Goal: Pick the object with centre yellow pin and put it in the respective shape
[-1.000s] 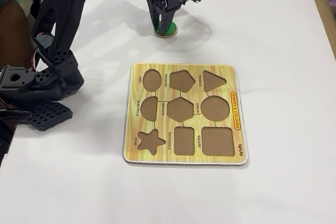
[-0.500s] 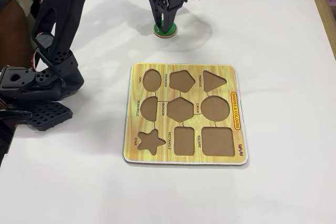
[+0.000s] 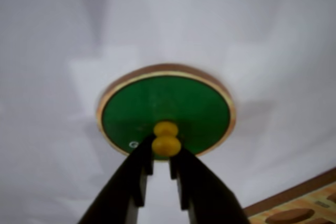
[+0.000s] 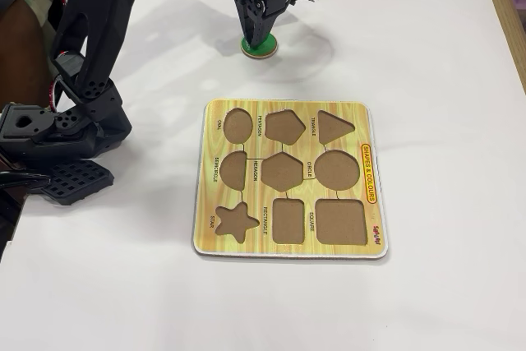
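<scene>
Nearest to my wrist camera, my gripper [image 3: 161, 153] has its two dark fingers drawn in tight on either side of the yellow knob [image 3: 166, 139] — clenched on it, as far as I can judge, though the view is soft and I cannot swear the pads are pressing. The knob sits at the centre of the green disc [image 3: 173, 103], and the disc lies flat on the white table [image 3: 262, 35], not yet lifted.

So the grasp looks made, or all but made. The carry and the placing are both left.

In the fixed view my gripper [image 4: 255, 39] stands over the disc [image 4: 265, 47] at about twelve o'clock from the puzzle board [image 4: 288, 248], well apart from its far edge. The circle cutout [image 4: 338, 171] lies toward three o'clock on the board, between the triangle cutout [image 4: 334, 126] above it and the square cutout [image 4: 340, 221] below, with the hexagon cutout [image 4: 283, 170] just beside it at nine o'clock. It is empty — every cutout on the board is.

What remains, I judge: lift the disc clear, bring it over the board's edge, and lower it square into the circle.
</scene>
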You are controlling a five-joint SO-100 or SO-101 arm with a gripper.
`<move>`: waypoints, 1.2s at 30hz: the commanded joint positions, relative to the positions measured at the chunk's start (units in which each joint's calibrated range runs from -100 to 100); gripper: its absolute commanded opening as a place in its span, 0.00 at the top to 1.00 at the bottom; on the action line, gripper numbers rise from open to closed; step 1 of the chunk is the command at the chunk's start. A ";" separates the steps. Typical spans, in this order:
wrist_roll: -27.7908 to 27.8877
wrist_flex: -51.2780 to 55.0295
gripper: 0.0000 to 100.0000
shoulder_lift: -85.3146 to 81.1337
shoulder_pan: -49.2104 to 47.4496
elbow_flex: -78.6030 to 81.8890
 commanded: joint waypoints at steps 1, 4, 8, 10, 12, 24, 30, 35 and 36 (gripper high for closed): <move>0.21 -0.97 0.97 0.05 0.04 -0.09; 0.26 -0.97 0.97 0.05 0.04 -0.09; 0.31 -1.06 0.97 0.05 0.04 -0.45; 0.31 -1.06 0.97 -0.04 0.14 -0.81; 0.31 -1.06 0.95 -0.29 0.14 -0.81; 0.31 -1.83 0.92 -0.54 0.04 -0.99; -0.06 -4.60 0.92 -0.62 -0.35 -0.72; -0.06 -4.60 0.92 -0.62 -0.64 -0.54; -0.06 -4.60 0.92 -0.62 -0.64 -0.45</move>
